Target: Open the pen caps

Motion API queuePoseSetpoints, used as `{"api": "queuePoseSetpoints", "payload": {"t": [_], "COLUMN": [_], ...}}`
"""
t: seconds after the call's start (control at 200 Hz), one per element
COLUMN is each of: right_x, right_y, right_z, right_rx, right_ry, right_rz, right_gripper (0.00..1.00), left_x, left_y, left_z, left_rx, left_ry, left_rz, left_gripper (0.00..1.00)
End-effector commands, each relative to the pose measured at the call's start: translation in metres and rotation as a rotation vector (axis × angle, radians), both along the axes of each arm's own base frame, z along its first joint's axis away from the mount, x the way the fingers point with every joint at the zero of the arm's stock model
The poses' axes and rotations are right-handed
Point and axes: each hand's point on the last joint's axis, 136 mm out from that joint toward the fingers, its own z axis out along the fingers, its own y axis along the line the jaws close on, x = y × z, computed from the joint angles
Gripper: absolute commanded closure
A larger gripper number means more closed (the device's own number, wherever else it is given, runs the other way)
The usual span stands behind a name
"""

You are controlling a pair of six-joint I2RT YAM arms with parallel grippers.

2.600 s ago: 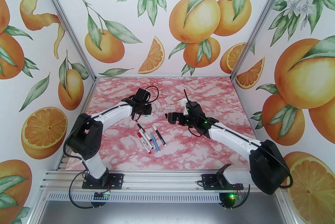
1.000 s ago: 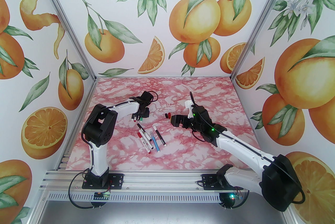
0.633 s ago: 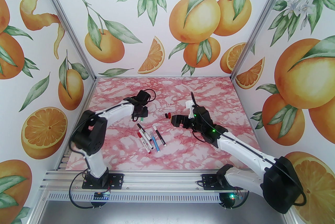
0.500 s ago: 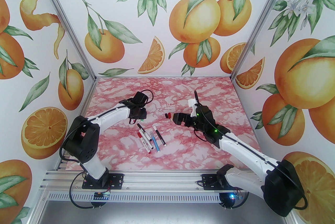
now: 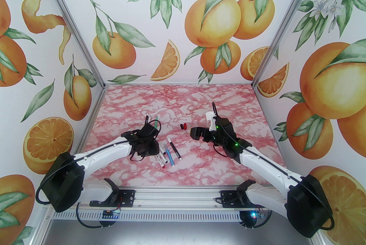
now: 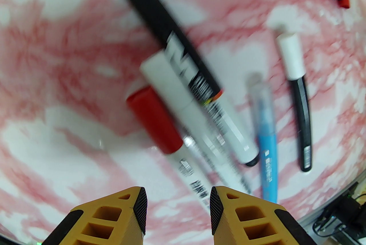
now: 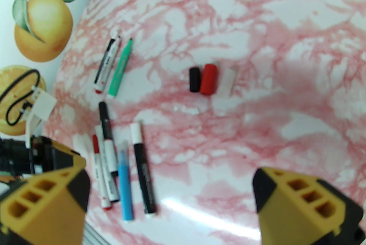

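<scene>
Looking down, you have the left gripper [image 6: 178,203] parted and empty above the five clustered pens [image 5: 168,152]; a fitted red cap [image 6: 155,120] sits on the nearest one. Your right gripper [image 7: 170,185] gapes wide, holding nothing. On the table [image 5: 200,100], a loose black cap [image 7: 194,79] and a loose red cap [image 7: 208,79] lie touching, side by side, apart from a green pen [image 7: 121,69] to their left.

Bunched pens [image 5: 175,148] centre, caps [image 5: 185,125] beyond, open table [image 5: 251,112] right
</scene>
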Motion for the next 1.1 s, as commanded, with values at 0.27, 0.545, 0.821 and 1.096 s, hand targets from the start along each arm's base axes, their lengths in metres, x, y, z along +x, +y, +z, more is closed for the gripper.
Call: {"api": "queuePoseSetpoints", "payload": {"t": [0.27,0.545,0.821,1.096], "right_x": [-0.007,-0.008,-0.006,-0.006], "right_y": [0.009,0.008,0.010,0.012], "right_z": [0.004,0.004,0.005,0.002], "right_rx": [0.066,0.066,0.067,0.067], "right_ry": [-0.006,-0.005,-0.002,0.008], "right_rz": [0.044,0.037,0.041,0.049], "right_gripper": [0.00,0.00,0.00,0.00], "left_x": [-0.002,-0.006,-0.011,-0.015], "left_y": [-0.026,-0.024,-0.014,0.009], "left_z": [-0.006,-0.016,-0.025,-0.029], "left_rx": [-0.149,-0.123,-0.068,0.074], "left_ry": [0.040,0.070,0.088,0.097], "left_rz": [0.032,0.017,0.019,-0.013], "left_gripper": [0.58,0.64,0.65,0.69]}}
